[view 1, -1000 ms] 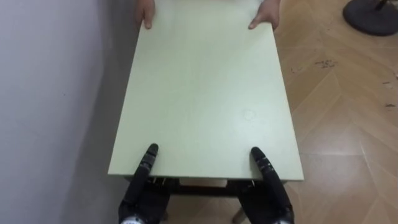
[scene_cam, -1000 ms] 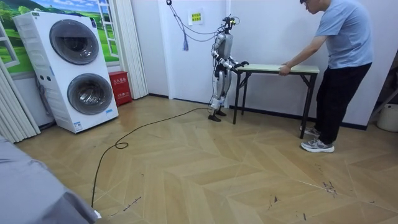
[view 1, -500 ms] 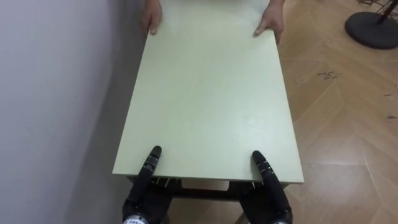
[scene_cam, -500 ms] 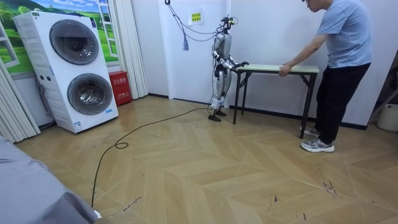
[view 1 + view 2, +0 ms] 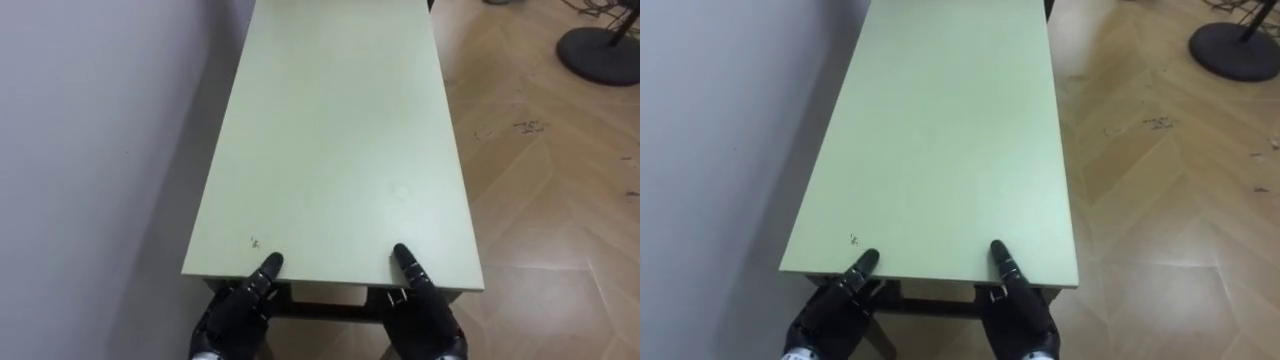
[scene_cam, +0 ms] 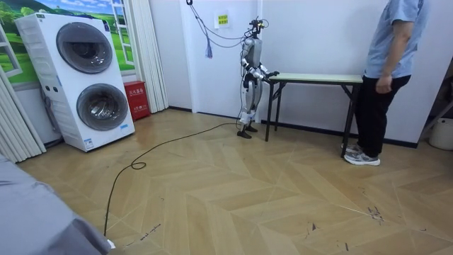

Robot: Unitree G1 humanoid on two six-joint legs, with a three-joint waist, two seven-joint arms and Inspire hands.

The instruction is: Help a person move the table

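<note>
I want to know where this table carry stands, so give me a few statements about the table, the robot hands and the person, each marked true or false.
1. The left robot hand and the right robot hand are both at the near edge of the table. True.
2. The person is gripping the table's far end. False: in the room view the person stands upright by that end with an arm down at the side, hands off the top.
3. The table's long side runs along the wall on the robot's left. True.
4. The stacked washing machines stand right beside the table. False: the stacked washing machines stand well away, at the room view's left.
</note>
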